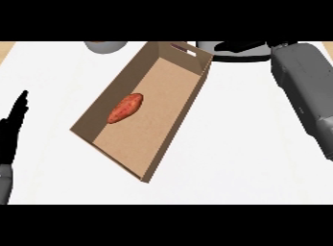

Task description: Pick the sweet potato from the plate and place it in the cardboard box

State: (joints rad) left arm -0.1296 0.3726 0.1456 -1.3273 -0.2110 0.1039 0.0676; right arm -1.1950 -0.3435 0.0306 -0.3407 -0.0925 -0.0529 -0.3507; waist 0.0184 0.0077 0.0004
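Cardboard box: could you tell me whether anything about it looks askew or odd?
The cardboard box lies askew, diagonal on the counter. The sweet potato lies inside it, by its left wall. Nothing looks spilled or damaged.

No legible text, label, brand, number or sign was found on any surface in the head view. The walls and floor of the open brown cardboard box (161, 103) were plain. The flat white counter top (247, 144) and the grey right forearm (310, 91) likewise carried no markings that could be read.
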